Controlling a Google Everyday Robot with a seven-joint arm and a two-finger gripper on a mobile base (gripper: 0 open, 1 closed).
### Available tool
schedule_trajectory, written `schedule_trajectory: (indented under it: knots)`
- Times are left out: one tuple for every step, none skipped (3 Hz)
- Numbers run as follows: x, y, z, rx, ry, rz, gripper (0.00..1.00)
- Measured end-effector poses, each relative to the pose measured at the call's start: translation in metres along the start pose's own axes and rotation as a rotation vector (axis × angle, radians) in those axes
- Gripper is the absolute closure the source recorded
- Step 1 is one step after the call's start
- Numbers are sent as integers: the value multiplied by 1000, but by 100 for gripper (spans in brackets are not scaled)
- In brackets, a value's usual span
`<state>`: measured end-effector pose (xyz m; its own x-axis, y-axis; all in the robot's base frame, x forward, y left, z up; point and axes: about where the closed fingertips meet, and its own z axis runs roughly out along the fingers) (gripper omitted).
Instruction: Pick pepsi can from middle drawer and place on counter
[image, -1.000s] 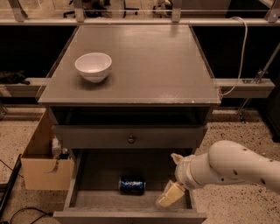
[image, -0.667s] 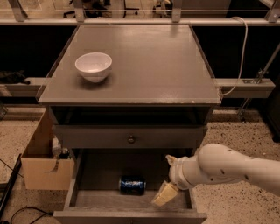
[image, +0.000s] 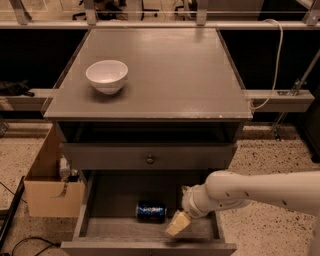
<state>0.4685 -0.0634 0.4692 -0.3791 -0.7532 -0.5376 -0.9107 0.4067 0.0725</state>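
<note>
In the middle drawer (image: 117, 229), the gripper (image: 178, 223) is right of the pepsi can (image: 151, 212).

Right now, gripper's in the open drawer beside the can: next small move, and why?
Probably ease the gripper leftward in the view, over the pepsi can. The can lies on its side on the middle drawer floor, just left of the gripper and not yet held, so closing that gap comes before lift to the counter.

Only lettering: white marks on pepsi can (image: 151, 212), letters not legible to me. My gripper (image: 178, 224) just beside it, over middle drawer (image: 112, 227).
</note>
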Motion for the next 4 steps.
schedule_trajectory:
  knots:
    - [1,-8,33,-4,5,28,0]
    - [-8,-16,57,-9,-32,61,0]
    - [-20,-18,73,-43,-119,120,0]
    - [-33,-7,80,-56,-245,176,0]
